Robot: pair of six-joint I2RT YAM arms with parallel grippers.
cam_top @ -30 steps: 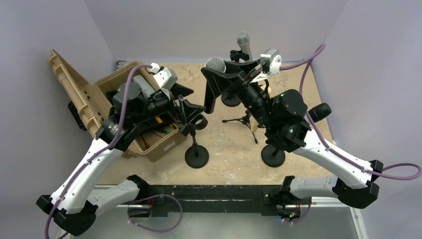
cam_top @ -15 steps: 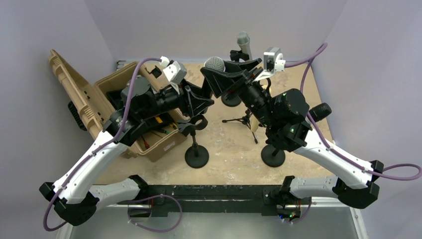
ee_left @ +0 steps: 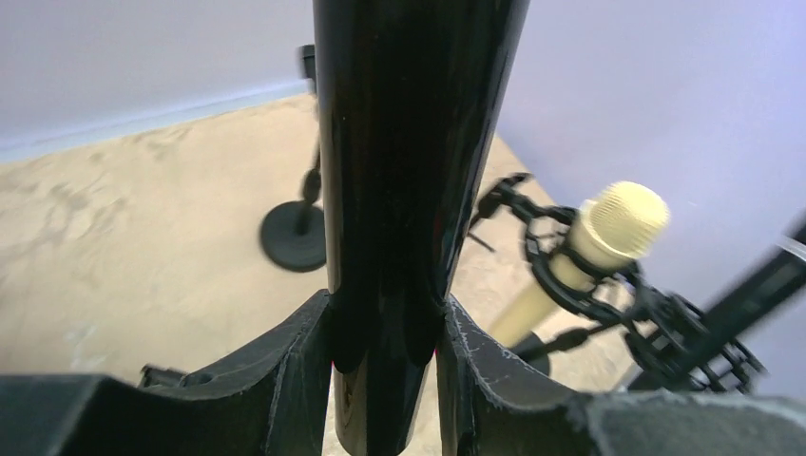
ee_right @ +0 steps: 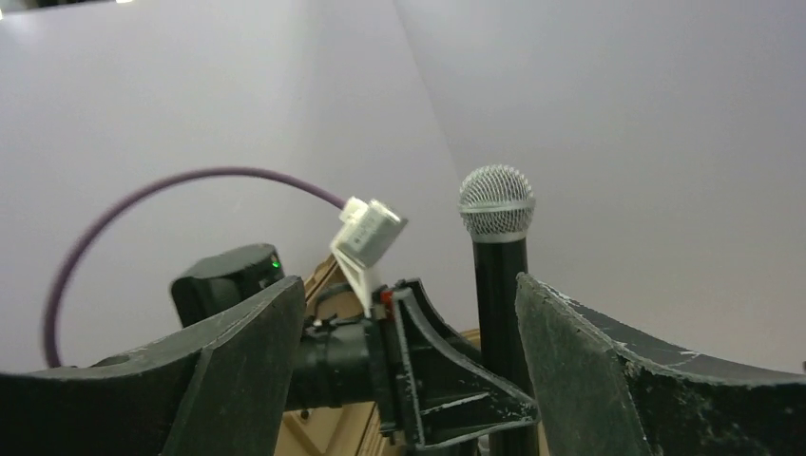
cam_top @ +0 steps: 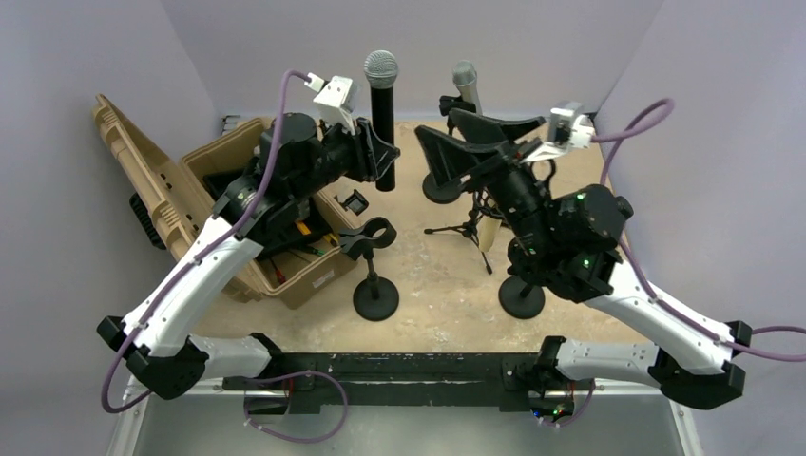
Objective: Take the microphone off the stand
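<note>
At far left an open tan case [cam_top: 157, 190] sits on the sandy surface [cam_top: 432, 280]; beside it the left end effector [cam_top: 378, 163] is clamped on the lower black handle of the microphone [cam_top: 382, 100], holding it upright, above and apart from the stand [cam_top: 373, 271], whose clip is bare. The microphone looks rigid, top-heavy and glossy, so probably slippery (the mesh head is best left untouched), and low on the handle seems the right hold. Further right, the right end effector [cam_top: 434, 123] gapes wide and holds nothing, with pale lilac walls [cam_top: 238, 47] enclosing everything.
</note>
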